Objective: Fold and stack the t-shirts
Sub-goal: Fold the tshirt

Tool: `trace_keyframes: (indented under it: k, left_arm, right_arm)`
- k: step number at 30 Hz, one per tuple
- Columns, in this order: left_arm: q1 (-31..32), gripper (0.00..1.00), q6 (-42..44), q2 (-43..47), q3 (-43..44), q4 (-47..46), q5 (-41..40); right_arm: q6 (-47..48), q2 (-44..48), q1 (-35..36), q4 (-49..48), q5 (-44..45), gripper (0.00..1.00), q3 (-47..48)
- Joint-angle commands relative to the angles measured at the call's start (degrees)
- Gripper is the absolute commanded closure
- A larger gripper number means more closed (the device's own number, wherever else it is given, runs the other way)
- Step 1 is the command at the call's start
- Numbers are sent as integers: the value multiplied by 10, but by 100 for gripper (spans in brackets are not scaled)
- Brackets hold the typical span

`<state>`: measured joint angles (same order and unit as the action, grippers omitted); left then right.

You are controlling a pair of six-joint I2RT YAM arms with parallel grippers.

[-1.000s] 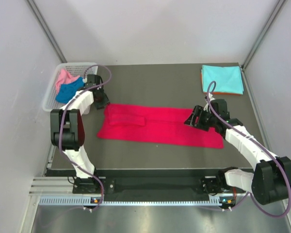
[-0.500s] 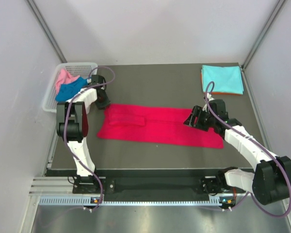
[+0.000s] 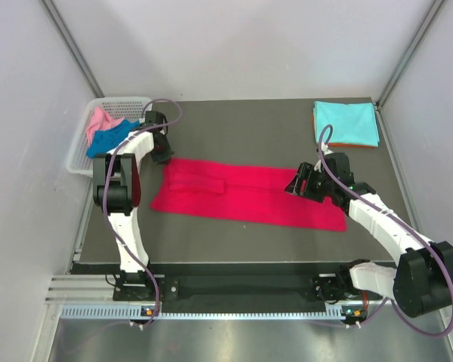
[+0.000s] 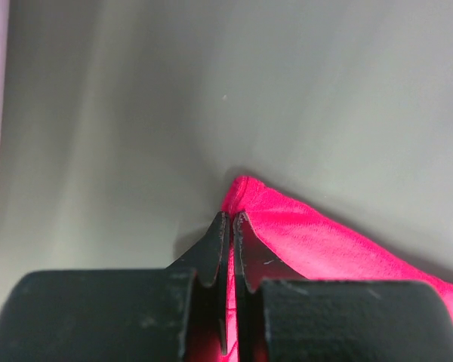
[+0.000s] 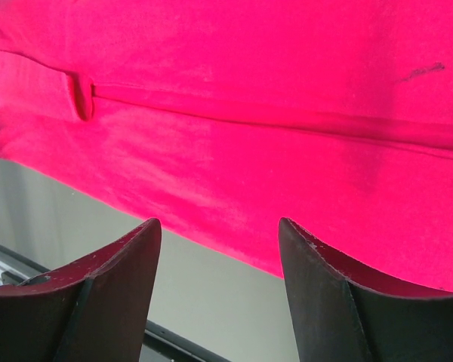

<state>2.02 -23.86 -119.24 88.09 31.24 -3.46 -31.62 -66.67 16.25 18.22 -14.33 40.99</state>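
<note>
A crimson red t-shirt (image 3: 249, 194) lies folded into a long band across the middle of the table. My left gripper (image 3: 164, 157) sits at its far left corner. In the left wrist view that gripper (image 4: 232, 219) is shut, with the corner of the red cloth (image 4: 325, 241) pinched between its jaws. My right gripper (image 3: 300, 185) hovers open over the right part of the shirt. In the right wrist view its gripper (image 5: 219, 222) is spread wide above the red cloth (image 5: 234, 113) near its front edge, holding nothing.
A folded turquoise t-shirt (image 3: 346, 122) lies on an orange one (image 3: 347, 144) at the far right corner. A white lattice basket (image 3: 79, 154) at the far left holds a pink t-shirt (image 3: 98, 121) and a royal blue one (image 3: 109, 138).
My left gripper has closed on the far left corner of the red shirt, and its arm has shifted a little toward the back. The right arm has hardly moved.
</note>
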Motion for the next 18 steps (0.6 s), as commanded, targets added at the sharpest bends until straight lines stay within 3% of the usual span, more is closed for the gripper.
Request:
trace_keyframes:
  k: [1, 18]
  left_arm:
    - [8, 100, -3, -20, 25, -43, -3]
    - [27, 100, -60, -164, 226, -115, 79]
  right_arm:
    - [-7, -5, 12, -20, 10, 36, 22]
    - [-38, 28, 18, -2, 63, 36, 47]
